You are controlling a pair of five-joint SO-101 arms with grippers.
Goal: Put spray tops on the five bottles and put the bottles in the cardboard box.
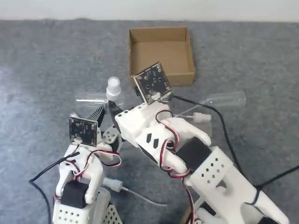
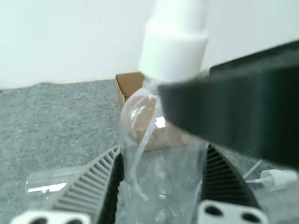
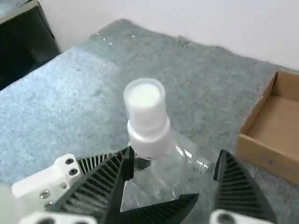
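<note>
A clear bottle (image 1: 113, 100) is held upright above the grey mat, with a white spray top (image 1: 113, 87) on its neck. My left gripper (image 2: 161, 186) is shut on the bottle's body (image 2: 159, 154), a ribbed finger on each side. My right gripper (image 3: 173, 186) comes in from the other side and is open. Its fingers flank the bottle's shoulders just below the spray top (image 3: 145, 112). One right finger crosses as a black bar (image 2: 233, 112) in the left wrist view. The cardboard box (image 1: 161, 51) sits open behind the bottle.
One bare bottle (image 1: 91, 98) lies on its side left of the held one, another (image 1: 226, 99) to the right. A loose spray top (image 1: 201, 116) with its tube lies by the right arm, another (image 1: 114, 184) near the left arm's base. Cables trail across the mat.
</note>
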